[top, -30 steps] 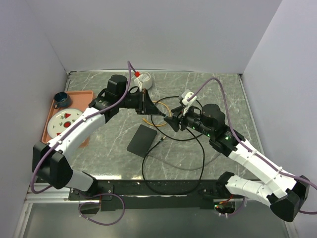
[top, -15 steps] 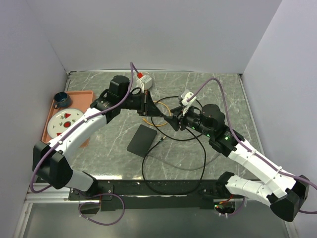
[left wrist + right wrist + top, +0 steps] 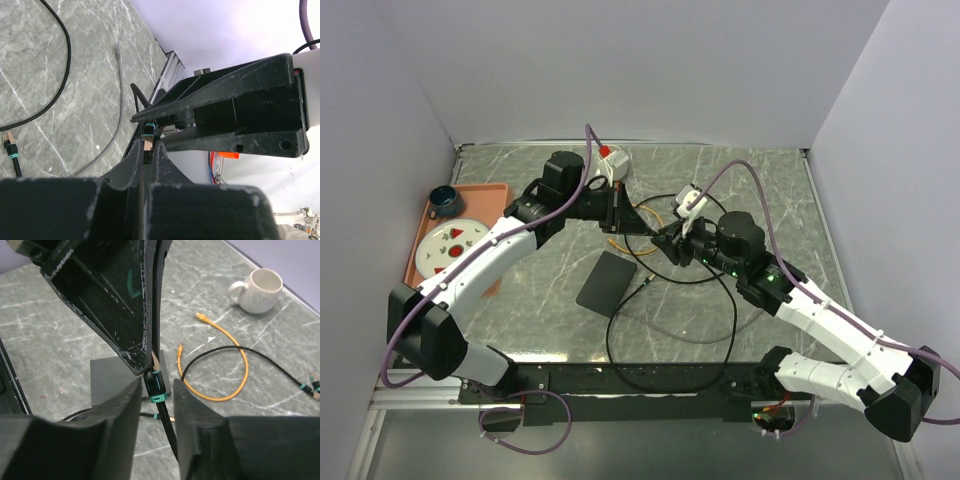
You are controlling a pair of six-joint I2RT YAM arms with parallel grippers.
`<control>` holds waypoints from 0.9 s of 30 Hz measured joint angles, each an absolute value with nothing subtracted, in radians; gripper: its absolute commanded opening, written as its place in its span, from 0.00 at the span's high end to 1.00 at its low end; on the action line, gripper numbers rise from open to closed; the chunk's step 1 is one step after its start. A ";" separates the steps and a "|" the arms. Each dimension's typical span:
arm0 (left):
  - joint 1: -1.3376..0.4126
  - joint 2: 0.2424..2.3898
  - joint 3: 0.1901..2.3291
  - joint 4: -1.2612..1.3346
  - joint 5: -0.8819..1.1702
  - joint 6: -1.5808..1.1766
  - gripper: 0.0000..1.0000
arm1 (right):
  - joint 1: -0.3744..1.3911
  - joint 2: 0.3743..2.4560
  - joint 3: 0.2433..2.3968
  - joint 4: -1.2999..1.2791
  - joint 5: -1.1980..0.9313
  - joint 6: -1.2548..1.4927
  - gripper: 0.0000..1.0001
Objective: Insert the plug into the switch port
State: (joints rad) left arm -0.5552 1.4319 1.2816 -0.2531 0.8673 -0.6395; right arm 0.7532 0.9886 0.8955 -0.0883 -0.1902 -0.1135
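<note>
The plug (image 3: 155, 385), black with a teal band and a black cable trailing down, hangs in the air above the table. My left gripper (image 3: 148, 148) is shut on its tip end (image 3: 148, 133). It meets the right gripper mid-table in the top view (image 3: 632, 224). My right gripper (image 3: 156, 392) stands open around the plug's boot, with a narrow gap on each side. It also appears in the top view (image 3: 665, 244). The flat black box (image 3: 607, 282) lies below on the table (image 3: 107, 376). Its switch port cannot be made out.
A looped orange cable (image 3: 227, 367) and a black cable (image 3: 720, 300) lie on the marble. A speckled white mug (image 3: 257, 289) stands at the back. An orange tray (image 3: 492, 190) with a plate and a dark cup sits at the left. A spare teal-banded plug (image 3: 11, 146) rests on the table.
The right gripper has stayed beside the left gripper, and its jaws have narrowed around the plug. The left gripper has stayed shut on the plug, shifting slightly right.
</note>
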 measured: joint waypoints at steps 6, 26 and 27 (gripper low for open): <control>-0.556 1.438 1.285 -0.260 0.865 -0.640 0.99 | 0.756 1.002 0.896 -0.094 -0.184 -0.131 1.00; -0.551 1.288 1.280 -0.287 0.683 -0.593 0.04 | 0.741 0.937 0.899 -0.139 0.148 -0.100 1.00; -0.547 1.266 1.278 -0.287 0.673 -0.590 0.04 | 0.729 0.920 0.902 -0.149 0.182 -0.096 1.00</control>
State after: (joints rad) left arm -0.5468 1.2659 1.2781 -0.2871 0.6727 -0.5903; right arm 0.7292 0.9195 0.9016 -0.1493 0.1822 -0.0959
